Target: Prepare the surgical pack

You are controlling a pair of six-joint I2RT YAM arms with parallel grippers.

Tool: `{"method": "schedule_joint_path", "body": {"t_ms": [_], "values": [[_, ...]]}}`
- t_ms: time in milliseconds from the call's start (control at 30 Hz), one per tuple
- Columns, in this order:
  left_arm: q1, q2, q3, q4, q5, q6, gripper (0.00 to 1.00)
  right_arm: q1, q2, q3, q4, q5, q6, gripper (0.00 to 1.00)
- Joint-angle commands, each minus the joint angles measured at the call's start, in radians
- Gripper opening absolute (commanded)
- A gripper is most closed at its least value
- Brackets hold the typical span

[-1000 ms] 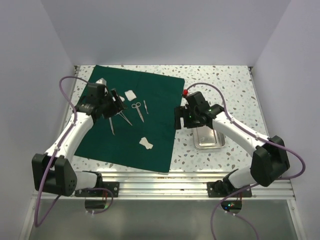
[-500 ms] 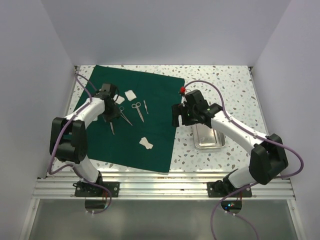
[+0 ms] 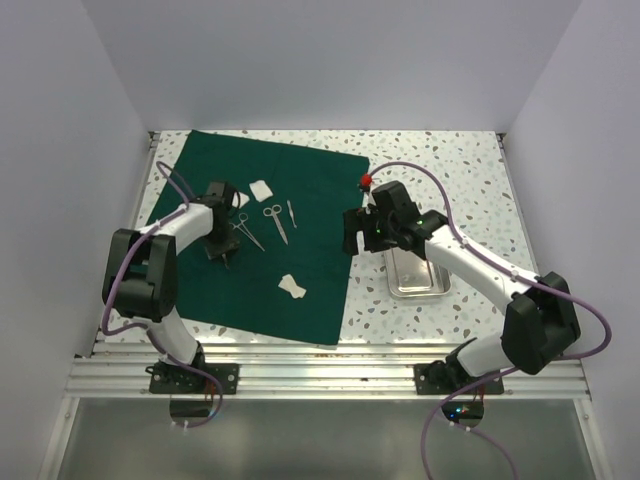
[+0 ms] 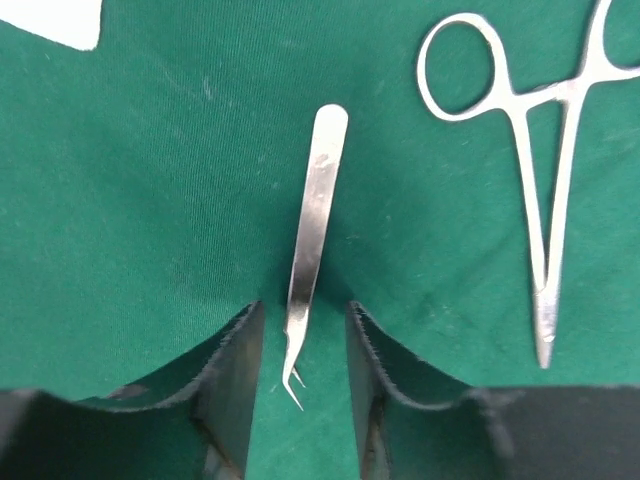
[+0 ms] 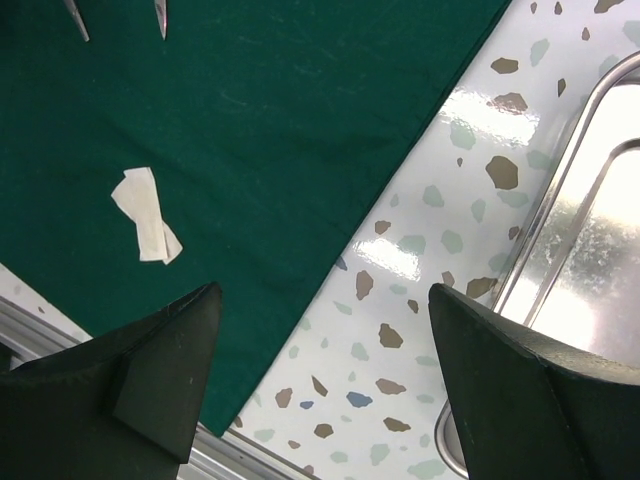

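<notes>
My left claw [image 4: 301, 335] is low over the green drape [image 3: 300, 180]. Its fingers [image 4: 235, 380] are narrowed to a modest gap and stand either side of the bent tip of the tweezers [image 4: 313, 215]. Cloth shows between the metal and each finger, so nothing is gripped. The tweezers lie flat on the drape, and a ring-handled clamp [image 4: 545, 230] lies flat just beside them, to the right in my wrist view. The overhead view shows more on the cloth: scissors [image 3: 274, 222], one gauze [image 3: 293, 287] nearer the arm bases, and another piece toward the far edge. The drape is spread flat on the left part of the table [image 3: 460, 165]. My right claw [image 5: 325, 385] is wide, with nothing between its fingers, hovering over the drape's right edge. The steel tray [image 3: 418, 275] sits on bare table just beside that edge, off the cloth.
</notes>
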Motion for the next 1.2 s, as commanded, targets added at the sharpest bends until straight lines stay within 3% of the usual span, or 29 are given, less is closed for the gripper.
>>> {"method": "schedule_joint_path", "body": {"t_ms": [0,200,300,433,500,633,767,1167], "values": [[0.001,0.014,-0.023,0.043,-0.009,-0.006,0.39,0.004,-0.039,-0.008,0.046,-0.006,-0.018,0.88],[0.002,-0.014,-0.043,0.048,0.005,0.002,0.08,0.004,-0.033,0.000,0.040,-0.038,-0.030,0.88],[0.001,-0.095,-0.044,0.031,0.034,0.012,0.00,0.004,-0.006,0.010,0.040,-0.074,-0.026,0.87],[-0.036,-0.216,-0.057,0.022,0.116,0.080,0.00,0.004,0.043,0.037,0.095,-0.223,0.022,0.86],[-0.060,-0.279,-0.069,0.037,0.222,0.112,0.00,0.004,0.075,0.035,0.149,-0.339,0.077,0.86],[-0.152,-0.367,-0.154,0.150,0.432,0.147,0.00,0.014,0.132,0.044,0.294,-0.435,0.205,0.86],[-0.195,-0.430,-0.259,0.264,0.616,0.117,0.00,0.040,0.166,0.055,0.391,-0.421,0.333,0.85],[-0.287,-0.557,-0.380,0.395,0.686,0.051,0.00,0.136,0.287,0.060,0.494,-0.360,0.468,0.70]]}}
